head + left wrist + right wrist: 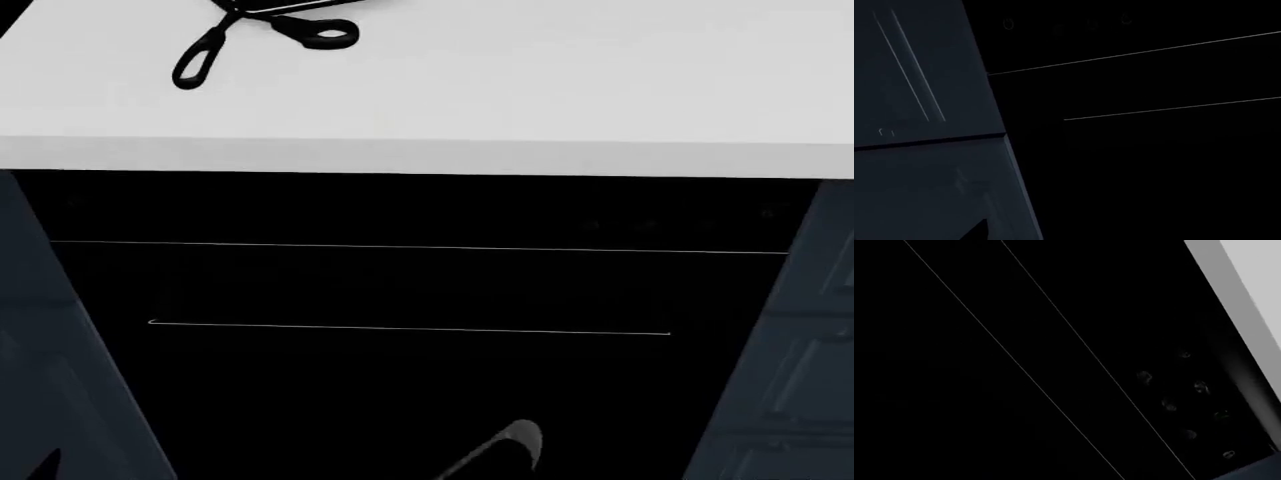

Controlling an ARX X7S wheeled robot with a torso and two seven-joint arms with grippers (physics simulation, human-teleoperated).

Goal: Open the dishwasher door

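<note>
Arm tip (514,445) low in head view, hand state unclear; dishwasher door (400,400) behind, handle (407,327) above.

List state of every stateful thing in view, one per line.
dishwasher door: shut, flush under the countertop, seam line unbroken.
bar handle: horizontal, nothing gripping it.
scissors: lying flat on the white countertop, blades cut off by the frame edge.
cabinet door: shut, beside the dishwasher.
Grippers: neither can be made out, so open or shut cannot be told.
</note>
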